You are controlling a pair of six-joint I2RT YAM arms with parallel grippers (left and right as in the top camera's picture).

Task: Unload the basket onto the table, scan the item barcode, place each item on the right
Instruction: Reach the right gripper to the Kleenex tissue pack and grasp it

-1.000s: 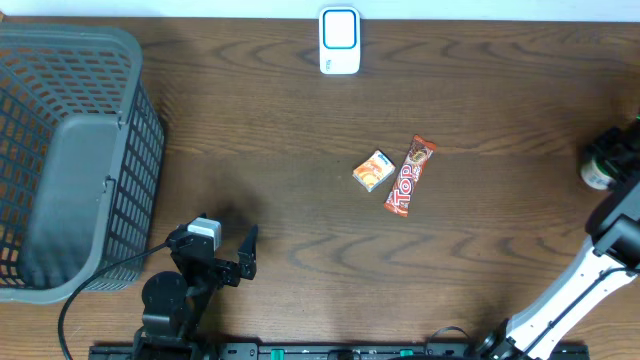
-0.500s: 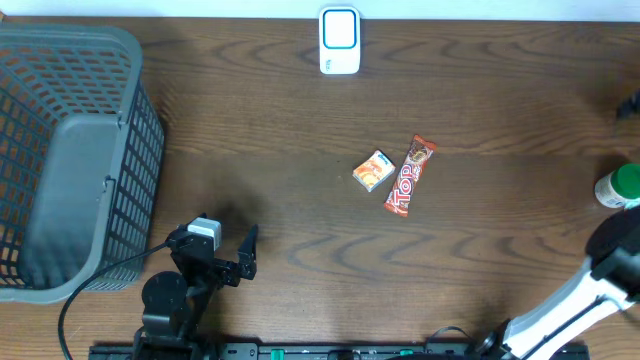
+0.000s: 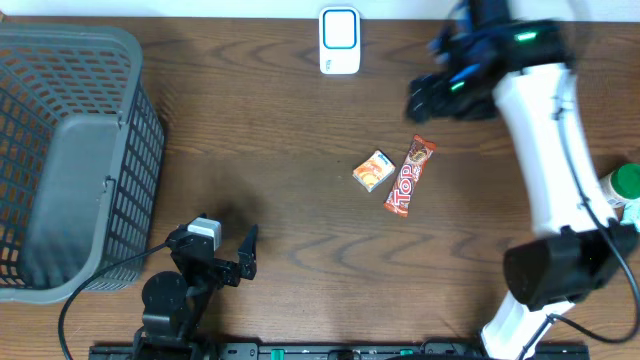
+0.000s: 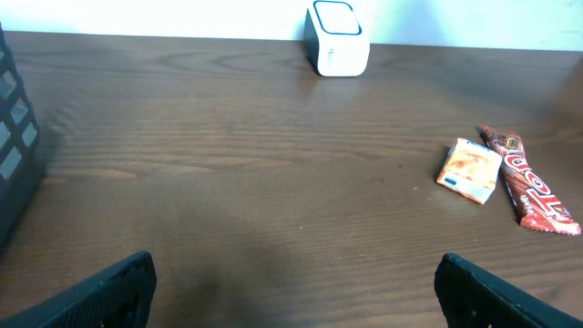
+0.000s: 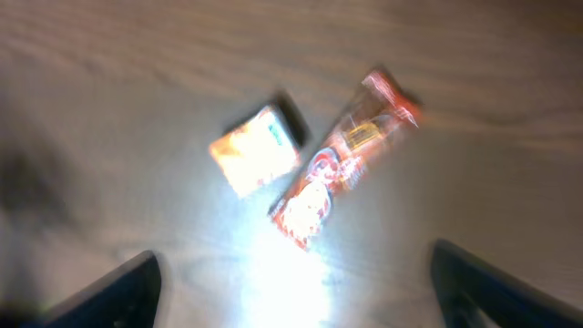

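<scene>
A white barcode scanner (image 3: 340, 41) stands at the table's far edge, also in the left wrist view (image 4: 336, 37). A red candy bar (image 3: 411, 177) and a small orange box (image 3: 374, 170) lie side by side mid-table. My right gripper (image 3: 432, 95) hovers just beyond them, blurred. Its wrist view shows the candy bar (image 5: 342, 159) and the box (image 5: 255, 150) below it, in glare. The right gripper (image 5: 291, 292) is open with nothing between its fingers. My left gripper (image 3: 245, 255) rests open near the front edge, and its own view (image 4: 291, 292) shows only bare wood between its fingers.
A large grey mesh basket (image 3: 70, 150) fills the left side. A green-capped bottle (image 3: 625, 185) stands at the right edge, beside the right arm's elbow. Bare wood lies between the basket and the two items.
The right arm has swung from the right edge, by the bottle, to the far middle above the candy bar and box. The bottle stays at the right edge. The left arm has not moved.
</scene>
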